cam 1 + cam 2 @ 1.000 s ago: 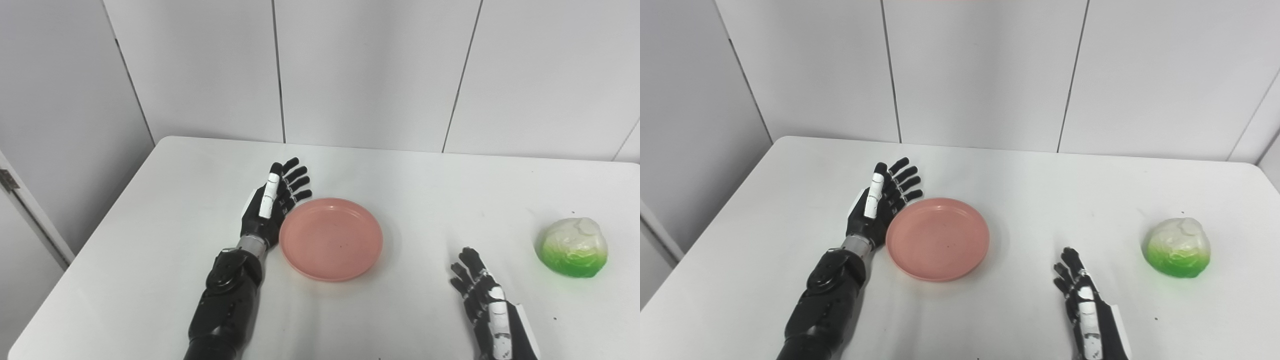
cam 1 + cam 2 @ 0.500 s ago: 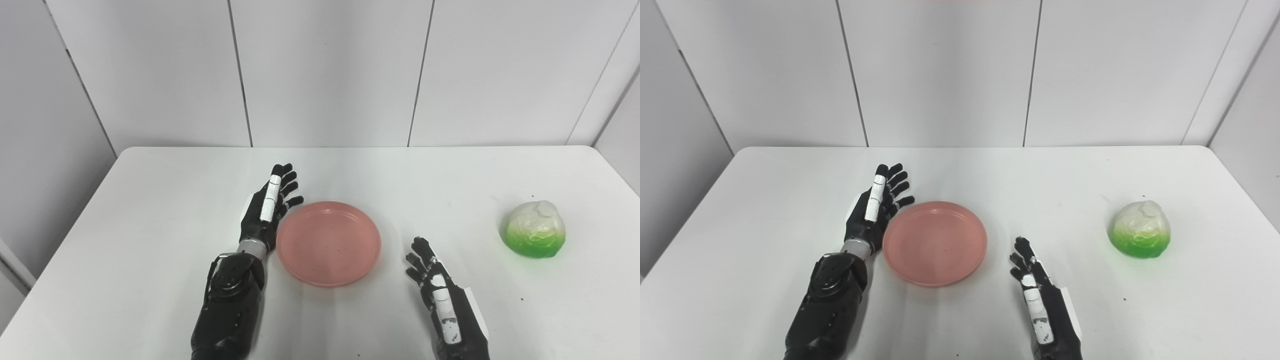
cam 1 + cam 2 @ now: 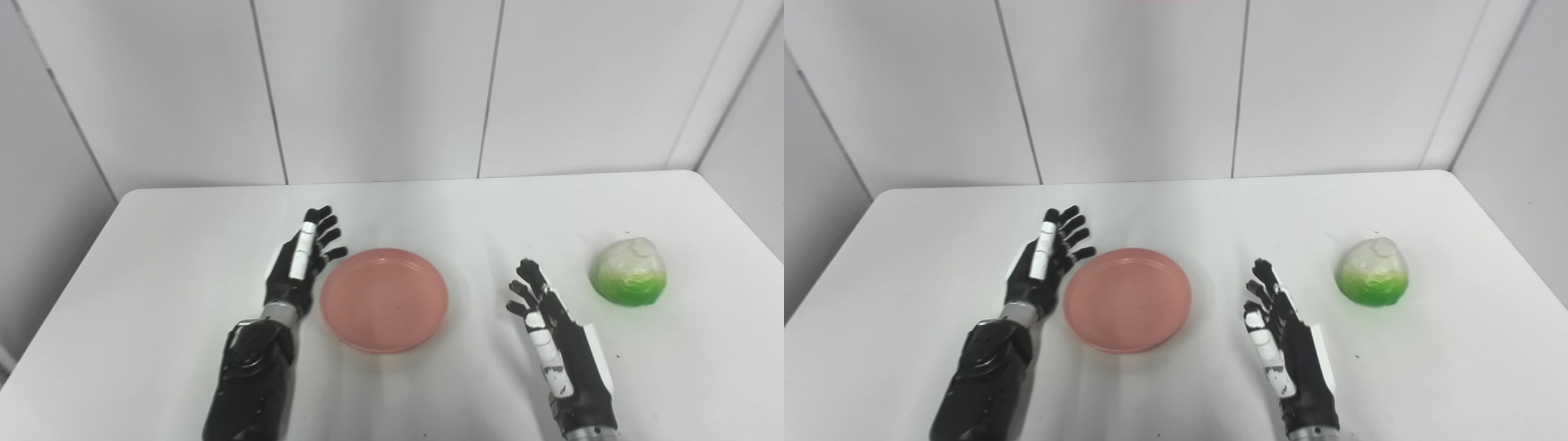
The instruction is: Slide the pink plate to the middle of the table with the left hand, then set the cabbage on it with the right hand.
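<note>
- pink plate (image 3: pixel 384 299) lies near the white table's (image 3: pixel 184 245) middle; left hand (image 3: pixel 301 264) just beside its left rim, fingers spread, holding nothing
- right hand (image 3: pixel 554 331) open, empty, between plate and cabbage (image 3: pixel 628 272); cabbage sits apart on the table's right

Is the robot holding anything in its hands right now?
No. Both the left hand and the right hand are open and empty. The cabbage sits alone on the table.

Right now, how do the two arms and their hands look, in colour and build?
Both hands are black with jointed fingers. Each has a white striped thumb: left hand, right hand. The left forearm is glossy black with a silver wrist ring. The right hand carries a white side plate and ends in a silver cuff.
</note>
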`<move>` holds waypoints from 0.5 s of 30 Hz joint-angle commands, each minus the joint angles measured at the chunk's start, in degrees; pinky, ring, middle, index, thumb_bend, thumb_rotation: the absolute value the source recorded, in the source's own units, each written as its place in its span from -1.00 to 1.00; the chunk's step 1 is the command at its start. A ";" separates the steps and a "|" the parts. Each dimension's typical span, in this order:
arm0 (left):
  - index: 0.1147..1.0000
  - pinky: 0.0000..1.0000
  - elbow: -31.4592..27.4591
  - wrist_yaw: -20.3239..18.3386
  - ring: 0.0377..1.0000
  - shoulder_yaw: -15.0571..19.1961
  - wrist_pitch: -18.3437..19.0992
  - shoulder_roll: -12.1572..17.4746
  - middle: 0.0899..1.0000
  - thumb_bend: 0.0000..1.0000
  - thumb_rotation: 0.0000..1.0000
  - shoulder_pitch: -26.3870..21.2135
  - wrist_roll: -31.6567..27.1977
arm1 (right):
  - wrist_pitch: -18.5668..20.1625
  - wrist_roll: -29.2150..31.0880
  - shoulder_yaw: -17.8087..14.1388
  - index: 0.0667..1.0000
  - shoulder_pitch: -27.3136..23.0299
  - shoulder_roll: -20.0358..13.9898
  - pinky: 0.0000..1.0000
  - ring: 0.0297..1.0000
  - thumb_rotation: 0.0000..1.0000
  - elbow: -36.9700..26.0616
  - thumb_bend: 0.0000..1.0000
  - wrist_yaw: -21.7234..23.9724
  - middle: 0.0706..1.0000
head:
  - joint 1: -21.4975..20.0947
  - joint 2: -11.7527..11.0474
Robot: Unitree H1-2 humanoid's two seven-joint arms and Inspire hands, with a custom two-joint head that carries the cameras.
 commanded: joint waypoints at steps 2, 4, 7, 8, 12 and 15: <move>0.65 0.52 1.01 -0.48 0.76 0.69 0.00 0.15 0.79 0.82 0.71 -0.38 -1.08 | 10.03 -6.10 -1.06 0.92 -4.67 -4.16 0.40 0.73 0.97 -8.86 0.91 4.00 0.86 | -1.37 -0.76; 0.68 0.54 1.89 -0.69 0.78 0.79 -0.94 -0.02 0.80 0.77 0.72 -0.42 -1.31 | 15.43 -12.89 -3.59 0.89 -9.32 -7.98 0.37 0.79 0.94 -13.00 0.98 10.89 0.89 | -1.94 -1.19; 0.69 0.53 3.64 -1.16 0.78 0.80 -2.50 -0.48 0.80 0.75 0.73 -0.52 -1.63 | 17.05 -21.55 -8.72 0.84 -16.89 -14.47 0.50 0.82 0.97 -15.31 1.00 21.60 0.90 | -2.89 -2.22; 0.67 0.54 4.05 -1.29 0.77 0.88 -2.73 -0.61 0.79 0.75 0.73 -0.57 -1.79 | 17.05 -23.19 -9.80 0.84 -18.35 -15.48 0.58 0.83 0.99 -15.31 1.00 23.85 0.90 | -2.89 -2.22; 0.67 0.56 6.13 -2.21 0.78 1.31 -4.17 -0.88 0.78 0.75 0.73 -0.97 -2.34 | 17.04 -28.77 -13.36 0.86 -24.29 -19.54 0.44 0.74 0.92 -14.29 1.00 32.97 0.85 | -3.86 -3.02; 0.67 0.55 6.70 -2.51 0.79 1.49 -4.87 -0.94 0.77 0.79 0.71 -0.94 -2.68 | 17.03 -34.45 -13.50 0.85 -28.30 -25.62 0.29 0.66 0.91 -11.97 1.00 39.39 0.86 | -4.06 -3.40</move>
